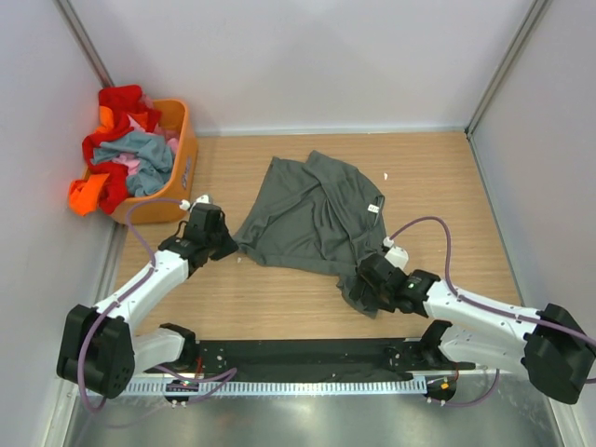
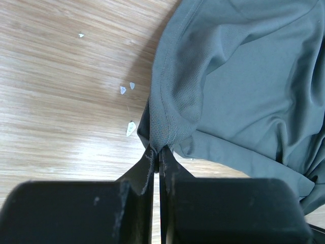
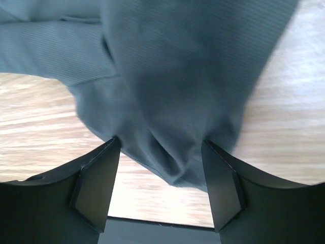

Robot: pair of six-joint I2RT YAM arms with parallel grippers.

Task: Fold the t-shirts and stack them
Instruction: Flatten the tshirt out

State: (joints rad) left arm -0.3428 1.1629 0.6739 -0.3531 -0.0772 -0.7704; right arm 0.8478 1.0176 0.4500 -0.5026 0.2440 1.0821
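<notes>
1. Two hands at the dark grey t-shirt (image 1: 312, 214), crumpled mid-table (image 1: 447, 186); my left hand (image 2: 158, 155) pinches its hem corner tight, anchoring it.
2. My right hand (image 3: 160, 142) sits wide astride the bunched near edge, unclamped, placed for spreading.

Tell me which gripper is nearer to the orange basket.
Left. The left gripper sits by the near corner of the orange basket, pinching the grey t-shirt; the right gripper is far off, at the shirt's opposite side.
</notes>
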